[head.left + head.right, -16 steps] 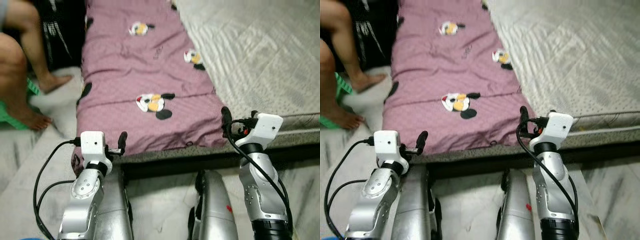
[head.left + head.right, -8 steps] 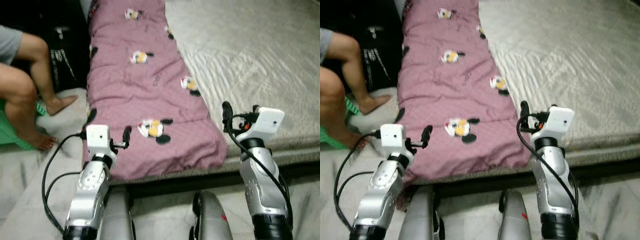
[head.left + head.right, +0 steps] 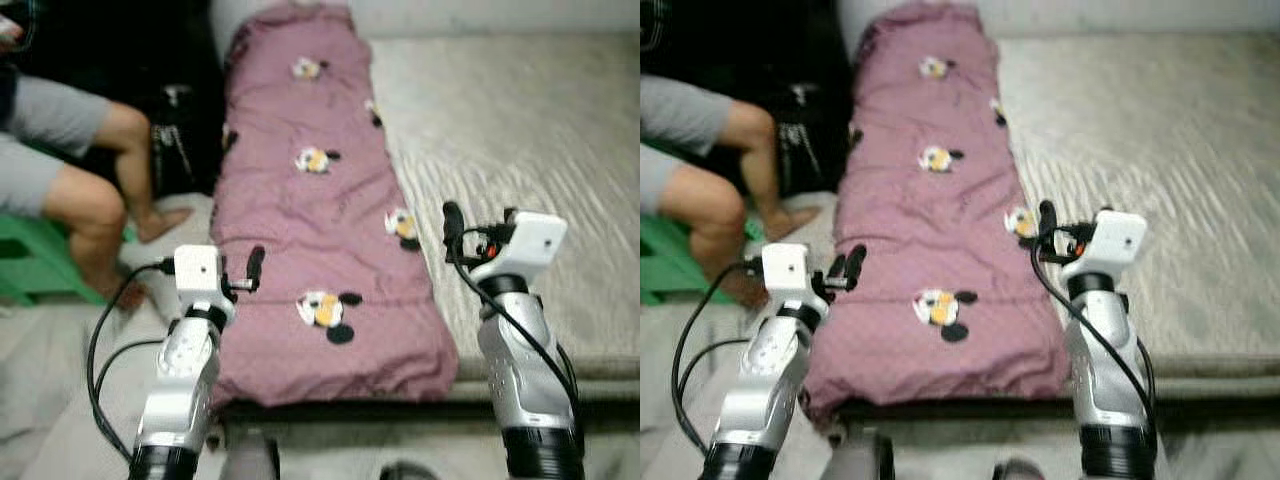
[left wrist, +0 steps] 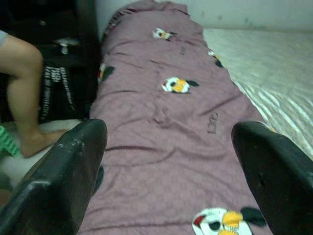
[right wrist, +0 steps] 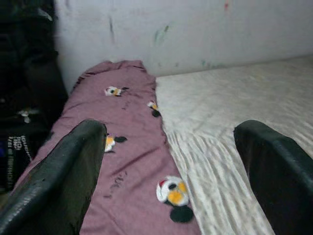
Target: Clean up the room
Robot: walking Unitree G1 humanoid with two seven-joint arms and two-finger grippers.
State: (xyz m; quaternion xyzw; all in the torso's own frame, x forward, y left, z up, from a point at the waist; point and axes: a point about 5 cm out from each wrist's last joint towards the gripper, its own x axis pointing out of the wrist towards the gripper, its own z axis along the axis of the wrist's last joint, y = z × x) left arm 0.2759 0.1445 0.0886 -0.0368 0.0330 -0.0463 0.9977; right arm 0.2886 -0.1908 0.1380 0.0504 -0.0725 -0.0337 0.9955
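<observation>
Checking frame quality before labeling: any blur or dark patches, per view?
Left and right eye views: soft motion blur throughout, the cartoon prints on the pink blanket smeared, black shadow at upper left behind the seated person. Left wrist view: blanket fairly sharp, near black fingers out of focus. Right wrist view: dim, wall grainy, left side nearly black.

Bystander and furnishings, left side of frame.
Seated person [image 3: 70, 180], bare legs and foot on pale floor [image 3: 60, 400]; green stool [image 3: 30, 265] beneath; dark bag [image 3: 175, 150] beside; whitish wall [image 5: 195, 29] behind.
</observation>
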